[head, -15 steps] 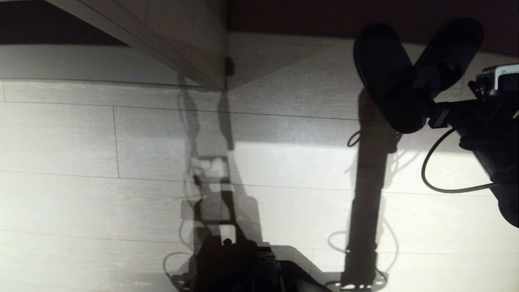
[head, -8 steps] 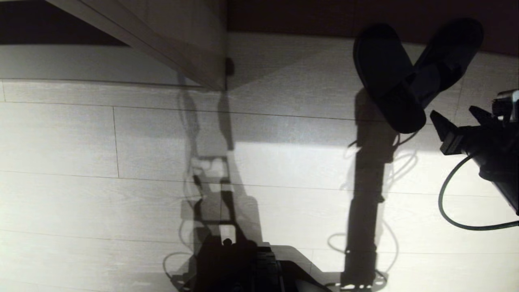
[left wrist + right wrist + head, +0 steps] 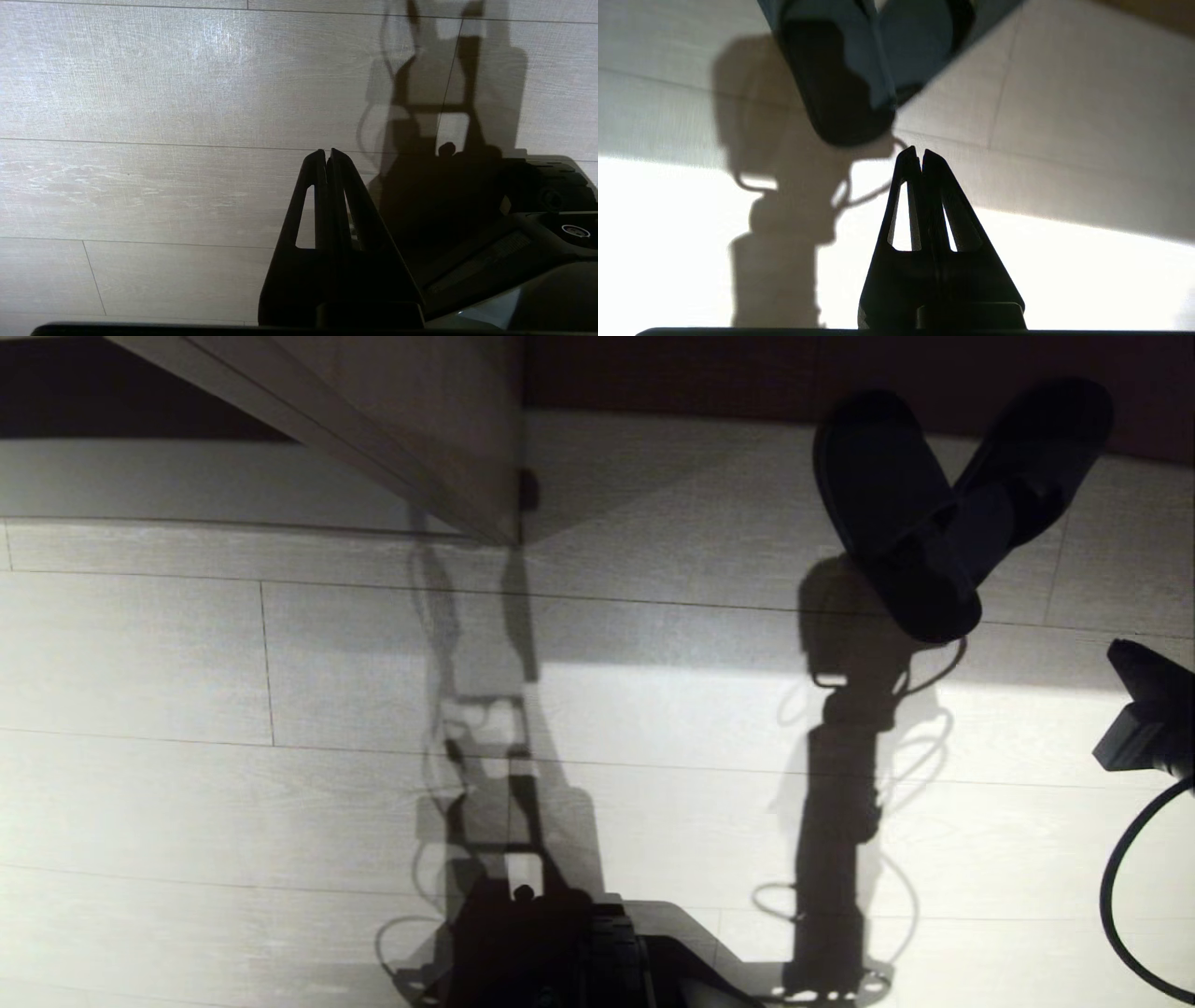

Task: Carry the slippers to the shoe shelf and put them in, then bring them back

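Observation:
The slippers [image 3: 896, 513] are dark blue-grey and lie on the pale floor at the upper right of the head view. They cross in a V, with the left one's toe on top and the heels pointing toward a dark recess. My right gripper [image 3: 1120, 653] is at the right edge, clear of them, shut and empty. In the right wrist view its closed tips [image 3: 920, 151] stand just short of the slippers' [image 3: 859, 70] toes. The shoe shelf [image 3: 187, 476] shows at the upper left as a pale base board beside a grey-brown panel. My left gripper [image 3: 327, 151] is parked over bare floor, shut.
The wood panel [image 3: 439, 439] stands left of the slippers. My own base [image 3: 560, 952] fills the bottom centre, and a black cable [image 3: 1116, 896] loops at the right edge. Arm shadows fall across the floor planks.
My right gripper was open at the slippers' toes. It has drawn back toward the right edge and shut empty. The slippers stay where they lay.

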